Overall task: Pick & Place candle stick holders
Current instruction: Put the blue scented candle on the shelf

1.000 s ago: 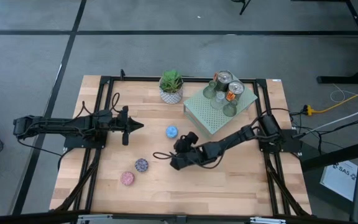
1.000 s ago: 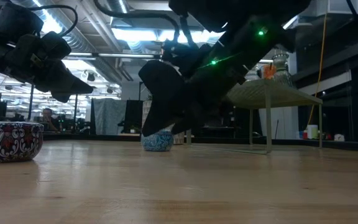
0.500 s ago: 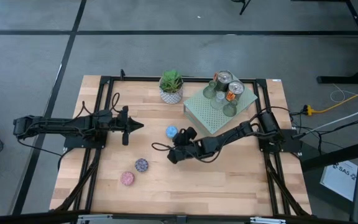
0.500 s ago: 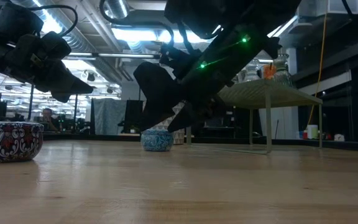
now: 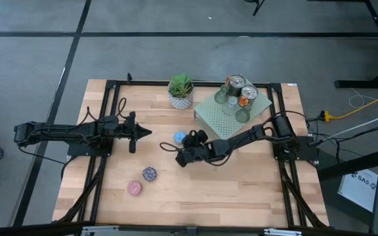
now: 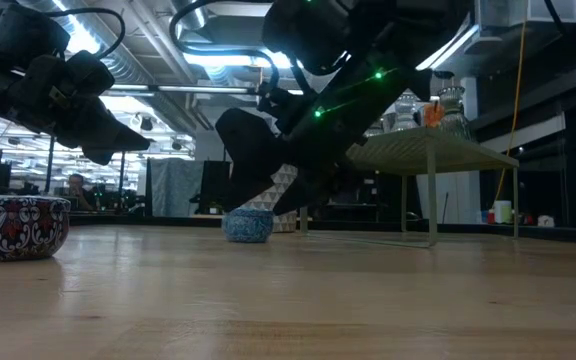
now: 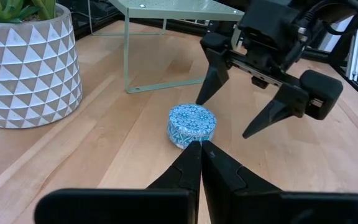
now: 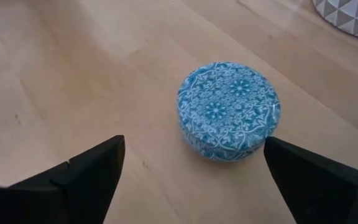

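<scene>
Wooden desk (image 5: 241,190) on grey floor, seen from above; pale green perforated slab (image 5: 218,121) sits upper right of centre, with several holders on it. Blue holder (image 5: 180,137) is at mid-frame, just below the potted plant (image 5: 180,90); purple holder (image 5: 149,174) and pink holder (image 5: 134,188) lie lower left.

Blue holder reads as a squat round tin-like cup with a patterned top — I judge it light, rigid, probably smooth-sided and a bit slippery. Best hold: across the round wall, fingers on opposite sides, low enough not to skid off the rim.

Right gripper (image 8: 191,168) reaches in from the right, angled down, its fingers spread wide and straddling the holder — not touching it, nothing held. Left gripper (image 5: 143,133) hangs at centre left, level, fingers closed on nothing, pointing at the blue holder from well apart.
</scene>
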Controlling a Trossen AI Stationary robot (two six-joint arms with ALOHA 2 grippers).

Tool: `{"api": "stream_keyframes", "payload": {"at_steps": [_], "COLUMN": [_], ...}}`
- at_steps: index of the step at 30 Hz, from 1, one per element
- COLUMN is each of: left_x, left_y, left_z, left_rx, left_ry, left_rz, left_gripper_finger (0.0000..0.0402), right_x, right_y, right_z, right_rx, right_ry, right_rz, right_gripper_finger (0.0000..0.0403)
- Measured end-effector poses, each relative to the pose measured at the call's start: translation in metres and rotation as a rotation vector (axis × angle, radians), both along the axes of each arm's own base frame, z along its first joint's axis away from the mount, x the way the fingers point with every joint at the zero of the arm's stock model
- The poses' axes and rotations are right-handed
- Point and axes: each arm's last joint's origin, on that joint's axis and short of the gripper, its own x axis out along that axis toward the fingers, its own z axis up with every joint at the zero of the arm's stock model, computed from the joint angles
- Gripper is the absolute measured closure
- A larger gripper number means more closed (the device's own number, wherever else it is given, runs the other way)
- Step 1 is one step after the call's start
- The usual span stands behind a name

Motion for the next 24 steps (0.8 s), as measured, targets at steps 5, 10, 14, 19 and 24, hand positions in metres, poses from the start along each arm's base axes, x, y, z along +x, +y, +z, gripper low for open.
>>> {"api": "stream_keyframes", "payload": {"at_steps": [5,10,14,19,24], "left_x": [0.000,0.000,0.000,0.000,0.000], "left_y": [0.000,0.000,0.000,0.000,0.000], "left_z": [0.000,0.000,0.000,0.000,0.000], "left_rx": [0.000,0.000,0.000,0.000,0.000], "left_ry": [0.000,0.000,0.000,0.000,0.000], "left_rz": [0.000,0.000,0.000,0.000,0.000], "left_gripper_finger": [0.0397,0.0396,0.0394,0.0397,0.0396], "right_x": [0.002,0.003,0.003,0.004,0.004], "right_y": [-0.004,-0.011,-0.013,-0.017,-0.020], "right_z": [0.001,0.001,0.001,0.001,0.001], "right_rx": [0.006,0.006,0.005,-0.015,-0.029], "right_ry": [-0.018,-0.020,-0.019,-0.005,0.004], "right_rz": [-0.013,-0.029,-0.035,-0.023,-0.018], "right_gripper_finger": [0.0015,0.0015,0.0015,0.0015,0.0015]}}
